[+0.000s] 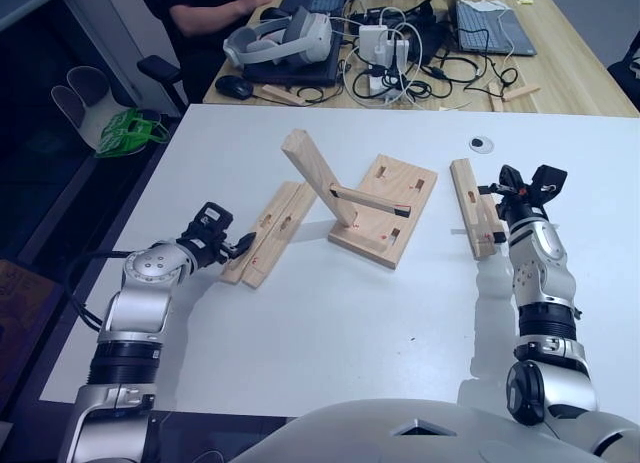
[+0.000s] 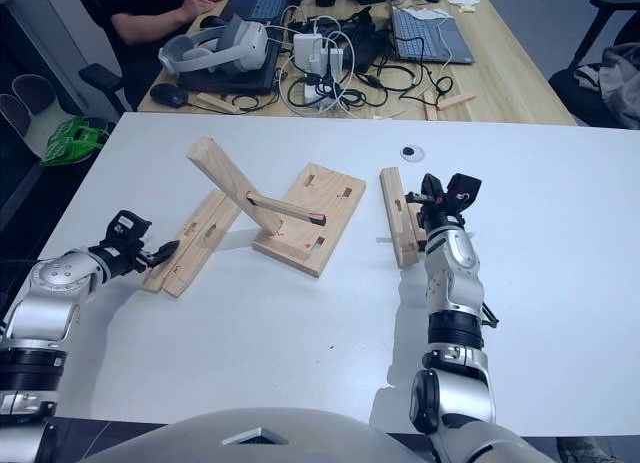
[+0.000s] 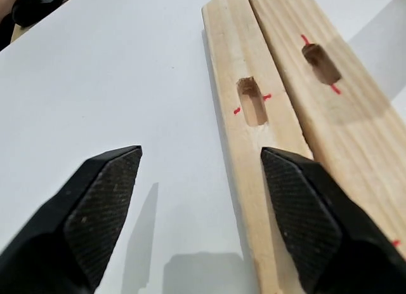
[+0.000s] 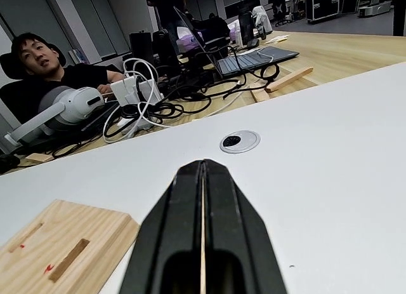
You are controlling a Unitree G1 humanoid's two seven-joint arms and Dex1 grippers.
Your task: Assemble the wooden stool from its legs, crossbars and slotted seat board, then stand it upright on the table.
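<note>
Centrally, the slotted seat board (image 1: 372, 241) lay flat on the table (image 1: 330, 323), with one leg (image 1: 308, 161) leaning from it. The left gripper (image 1: 240, 245) gaped wide at two loose legs (image 1: 270, 228); closing off-centre could skid them apart. The right gripper (image 1: 515, 178) was pinched together beside another leg (image 1: 466, 198).

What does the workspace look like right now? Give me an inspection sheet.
Surface: white table.
Job's things: slotted seat board flat mid-table; one leg tilted on it, a crossbar running from it over the board; two legs flat, side by side, left; wooden pieces flat, right.
Clutter: round grommet cap.
Grippers: left gripper open at the two legs' near end; right gripper shut beside the wooden pieces.
Cables: tangled cables on the desk behind.
Surroundings: headset, laptops there.
</note>
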